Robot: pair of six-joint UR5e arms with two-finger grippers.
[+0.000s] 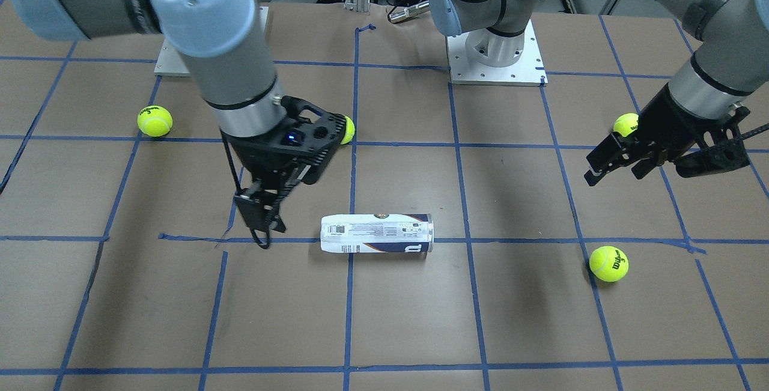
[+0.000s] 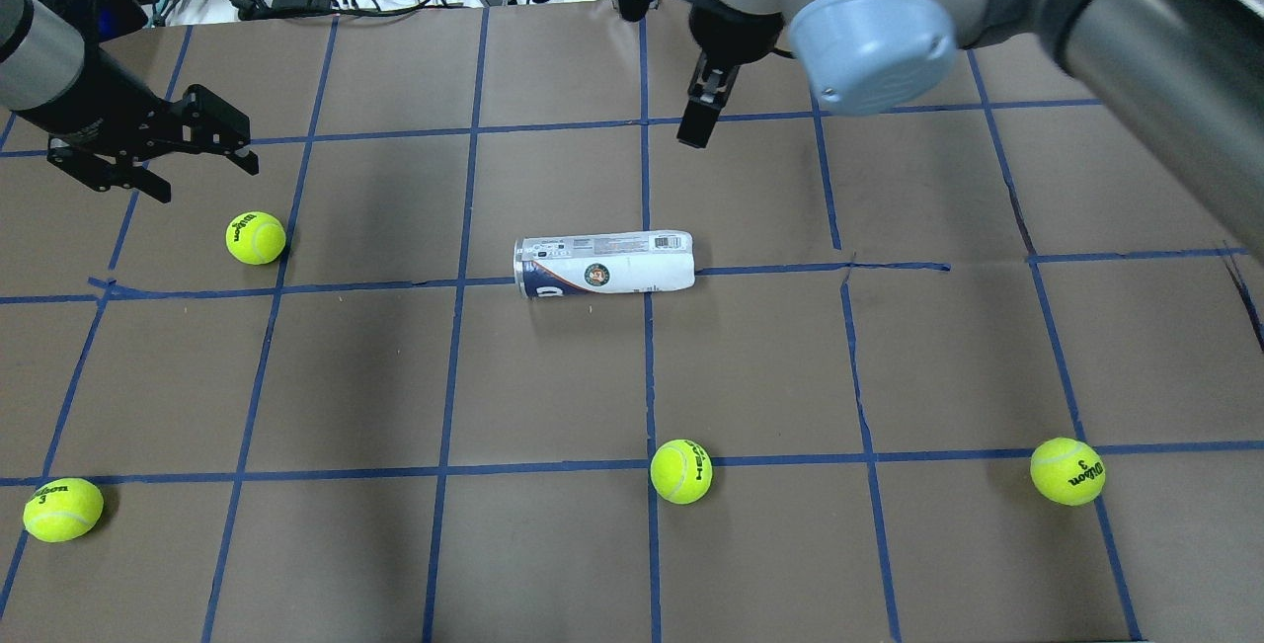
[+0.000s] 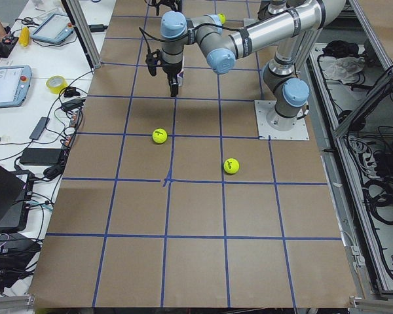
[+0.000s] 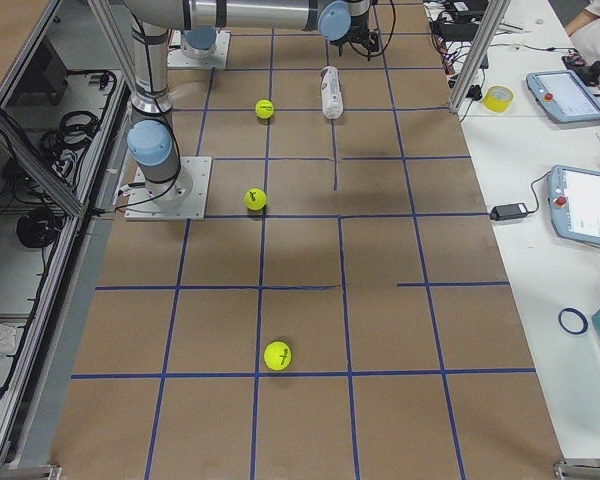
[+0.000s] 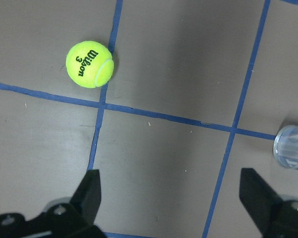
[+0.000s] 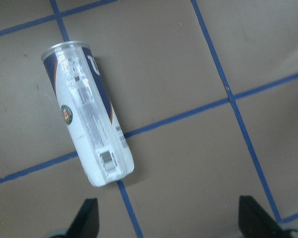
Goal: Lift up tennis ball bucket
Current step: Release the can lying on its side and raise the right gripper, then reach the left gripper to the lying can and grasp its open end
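The tennis ball bucket [image 1: 376,233] lay on its side on the table [image 1: 420,325]. The right gripper [image 1: 259,221] hung pointing downward near the bucket's white end, not touching, jaws spread wide. The left gripper [image 1: 614,167] hovered well beyond its navy end, angled low, equally wide.

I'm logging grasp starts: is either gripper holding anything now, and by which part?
Nothing is held. The left gripper and the right gripper are both open and empty; the tube lies untouched on its side.
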